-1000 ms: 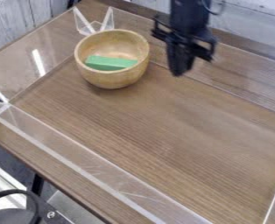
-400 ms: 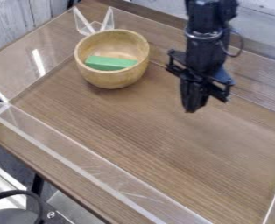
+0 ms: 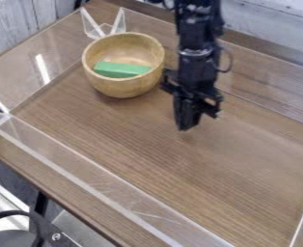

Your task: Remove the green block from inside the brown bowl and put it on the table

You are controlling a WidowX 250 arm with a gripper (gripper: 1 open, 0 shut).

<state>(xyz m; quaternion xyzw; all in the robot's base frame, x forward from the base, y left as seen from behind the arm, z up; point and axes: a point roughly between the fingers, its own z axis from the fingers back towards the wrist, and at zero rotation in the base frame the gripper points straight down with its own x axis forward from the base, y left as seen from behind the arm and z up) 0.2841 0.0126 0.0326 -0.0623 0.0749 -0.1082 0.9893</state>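
1. One green block lies inside the brown bowl, your task's piece still to be taken out; it sits low, toward the bowl's near side in the camera view.
2. Your gripper is outside the bowl, near its right side in the view, pointing down over the table. Its fingers are together, with nothing visible clamped between them.
3. You have the bowl standing upright on the wood-grain top, with a clear pointed object just beside it, on the far side.
4. At the lower left of your view, outside the clear edging, are black cables.
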